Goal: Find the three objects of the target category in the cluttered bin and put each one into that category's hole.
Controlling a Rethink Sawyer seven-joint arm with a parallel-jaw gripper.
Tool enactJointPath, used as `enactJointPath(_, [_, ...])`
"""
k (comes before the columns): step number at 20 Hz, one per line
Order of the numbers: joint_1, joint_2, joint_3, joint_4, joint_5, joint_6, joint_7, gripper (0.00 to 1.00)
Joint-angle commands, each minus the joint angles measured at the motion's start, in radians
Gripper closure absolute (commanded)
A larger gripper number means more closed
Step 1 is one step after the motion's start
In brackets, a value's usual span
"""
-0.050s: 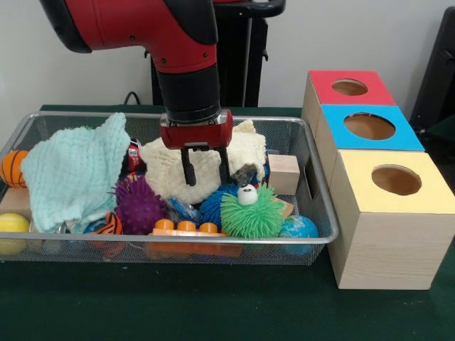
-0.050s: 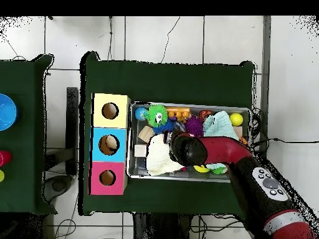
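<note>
A wire mesh bin (image 1: 321,186) holds a jumble of toys and cloths. My gripper (image 1: 206,169) hangs open just over a cream cloth (image 1: 170,177) in the middle of the bin, with nothing between its fingers. In front of it lie a green spiky ball with an eye (image 1: 252,213), a blue spiky ball (image 1: 212,206) and a purple spiky ball (image 1: 138,205). To the right stand three wooden boxes with a yellow hole top (image 1: 396,180), a blue one (image 1: 370,126) and a red one (image 1: 348,87). In the overhead view the arm (image 2: 205,150) hides the gripper.
A mint cloth (image 1: 75,170) covers the bin's left part. Around it lie an orange basketball (image 1: 11,168), a yellow ball (image 1: 13,226), an orange toy brick (image 1: 186,228), a globe ball (image 1: 298,229) and a wooden block (image 1: 284,174). A dark grey item (image 1: 245,174) sits by the right finger.
</note>
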Motion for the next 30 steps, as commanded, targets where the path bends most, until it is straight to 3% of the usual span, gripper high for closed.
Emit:
enactJointPath(1, [0.188,-0.035,-0.328,-0.089,0.066,-0.030,0.424,0.00])
enactJointPath(10, [0.227,0.058,-0.476,-0.045,0.368,-0.145,0.631,0.00])
enactJointPath(14, [0.201,0.078,-0.479,-0.025,0.435,-0.218,0.641,0.00])
enactJointPath(18, [0.182,0.093,-0.473,-0.031,0.452,-0.262,0.614,0.00])
enactJointPath(24, [0.187,0.099,-0.472,-0.056,0.512,-0.233,0.594,0.00])
enactJointPath(27, [0.235,0.116,-0.514,-0.070,0.568,-0.219,0.629,0.00])
enactJointPath(29, [0.304,0.147,-0.599,-0.118,0.620,-0.147,0.660,0.00])
enactJointPath(30, [0.312,0.142,-0.606,-0.128,0.626,-0.123,0.646,0.00])
